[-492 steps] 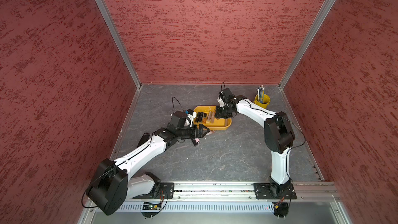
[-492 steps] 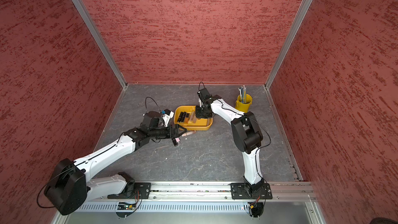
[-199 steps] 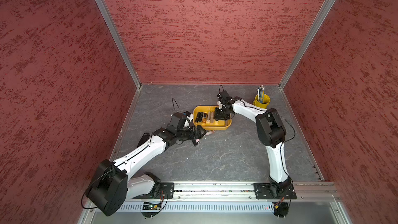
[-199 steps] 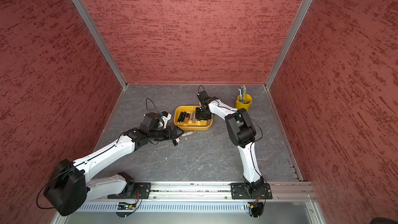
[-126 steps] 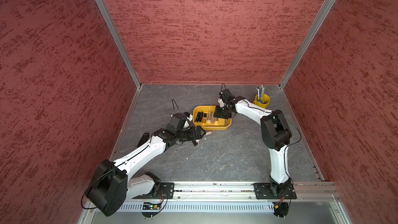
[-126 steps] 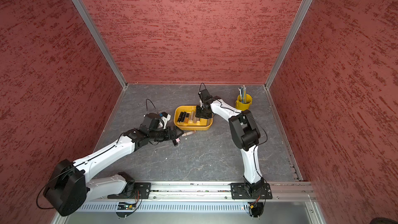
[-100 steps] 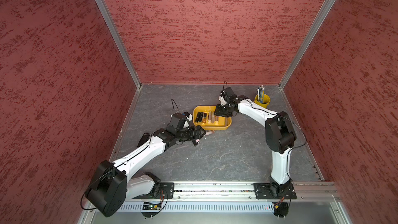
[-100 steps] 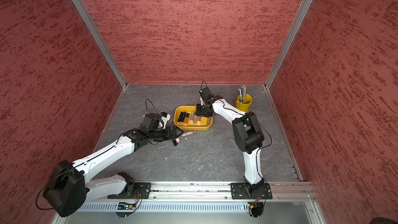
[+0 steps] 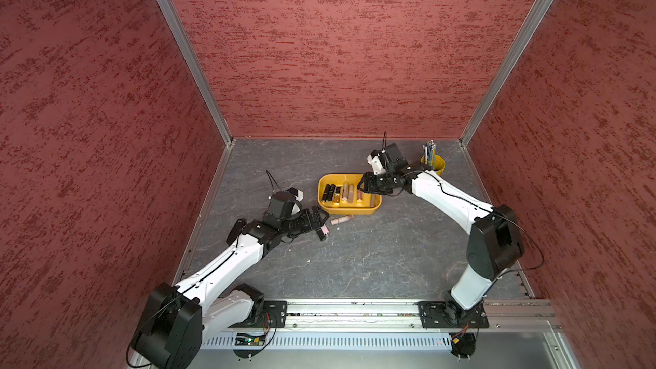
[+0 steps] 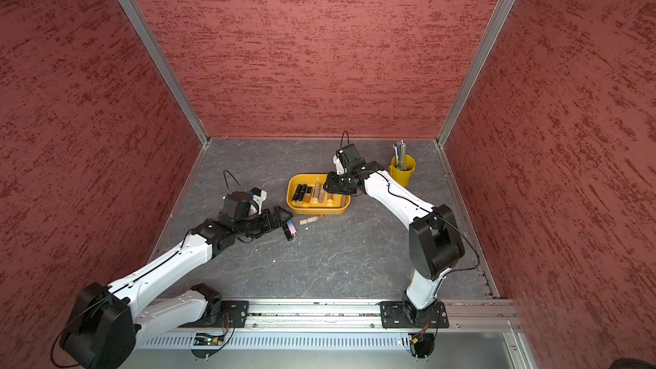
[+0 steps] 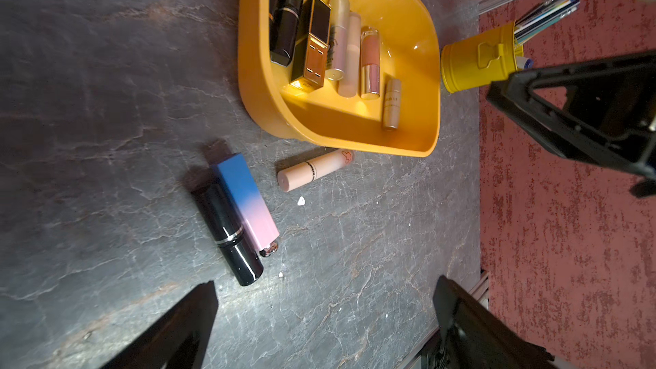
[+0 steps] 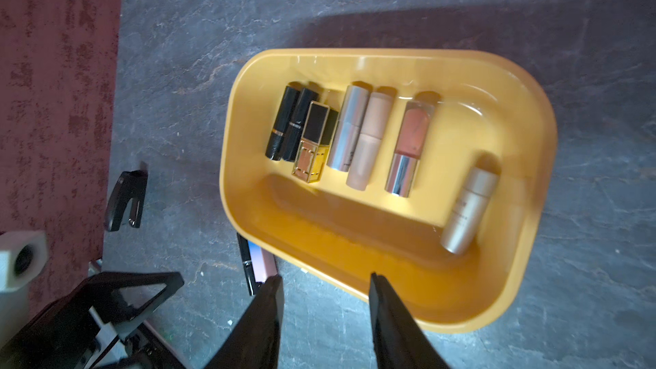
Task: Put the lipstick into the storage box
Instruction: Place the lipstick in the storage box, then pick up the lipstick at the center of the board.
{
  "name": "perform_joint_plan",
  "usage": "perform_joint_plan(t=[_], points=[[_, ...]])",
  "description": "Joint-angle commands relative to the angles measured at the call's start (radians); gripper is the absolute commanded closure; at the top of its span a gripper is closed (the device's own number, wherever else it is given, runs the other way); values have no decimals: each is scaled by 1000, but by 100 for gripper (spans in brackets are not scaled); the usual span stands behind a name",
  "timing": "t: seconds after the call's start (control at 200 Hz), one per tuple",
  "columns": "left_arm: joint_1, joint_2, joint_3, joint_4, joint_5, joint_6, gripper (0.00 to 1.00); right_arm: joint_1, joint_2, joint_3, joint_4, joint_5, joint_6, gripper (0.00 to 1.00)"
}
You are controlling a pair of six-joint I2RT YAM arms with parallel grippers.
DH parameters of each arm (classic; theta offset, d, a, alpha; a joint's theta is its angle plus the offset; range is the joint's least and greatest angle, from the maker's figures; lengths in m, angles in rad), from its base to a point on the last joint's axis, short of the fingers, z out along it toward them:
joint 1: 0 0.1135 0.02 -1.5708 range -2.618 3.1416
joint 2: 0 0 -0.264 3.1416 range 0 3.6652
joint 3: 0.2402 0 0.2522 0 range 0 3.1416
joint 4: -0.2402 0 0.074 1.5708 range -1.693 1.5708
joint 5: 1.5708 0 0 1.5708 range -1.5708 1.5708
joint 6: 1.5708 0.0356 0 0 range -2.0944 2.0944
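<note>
Right wrist view: right claw (image 12: 324,276) narrow and empty over the box (image 12: 337,243); left claw (image 11: 324,282) wide by a blue-pink lipstick (image 11: 245,200).

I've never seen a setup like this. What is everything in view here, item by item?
storage box: one, mustard yellow, on the table
boxed lipsticks: seven; two black, black-and-gold, silver, beige, pink, champagne; lying side by side
black lipstick: one, on the table, against the blue-to-pink one
blue-to-pink lipstick: one, on the table
peach lipstick: one, on the table beside the box
pen cup: one, yellow, beside the box, holding pens
table: dark grey
walls: three, red
left tool: black, open, near the loose lipsticks
right tool: black, open, empty, above the box's rim
</note>
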Motion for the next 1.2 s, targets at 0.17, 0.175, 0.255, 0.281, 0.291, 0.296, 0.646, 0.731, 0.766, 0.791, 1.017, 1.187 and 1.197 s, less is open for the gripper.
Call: perform_joint_plan(t=[0.17, 0.175, 0.255, 0.281, 0.291, 0.296, 0.646, 0.731, 0.766, 0.791, 1.017, 1.187, 1.197], points=[[78, -53, -86, 120, 76, -113, 0, 102, -69, -49, -12, -30, -45, 55], [79, -53, -87, 121, 77, -115, 0, 105, -69, -49, -13, -29, -45, 55], [101, -77, -107, 125, 86, -129, 0, 147, -62, -50, -15, -16, -48, 54], [108, -86, -112, 123, 86, -133, 0, 163, -58, -50, -17, -10, -48, 54], [110, -90, -113, 122, 87, -134, 0, 170, -57, -50, -18, -7, -48, 54], [111, -91, -115, 121, 87, -134, 0, 173, -56, -50, -18, -4, -49, 54], [193, -274, -187, 22, 65, -155, 0, 357, 50, -11, -50, 103, -50, 53], [211, -313, -207, 13, 63, -165, 0, 395, 90, 12, -77, 148, -61, 53], [218, -325, -212, 8, 63, -168, 0, 405, 107, 23, -87, 164, -66, 53], [222, -335, -218, 4, 63, -168, 0, 415, 121, 29, -92, 173, -69, 53], [249, -370, -234, -24, 69, -166, 0, 458, 216, 88, -114, 201, -83, 53], [266, -392, -245, -41, 69, -167, 0, 464, 290, 140, -130, 219, -88, 53], [267, -393, -245, -42, 69, -167, 0, 464, 292, 142, -131, 221, -88, 53]])
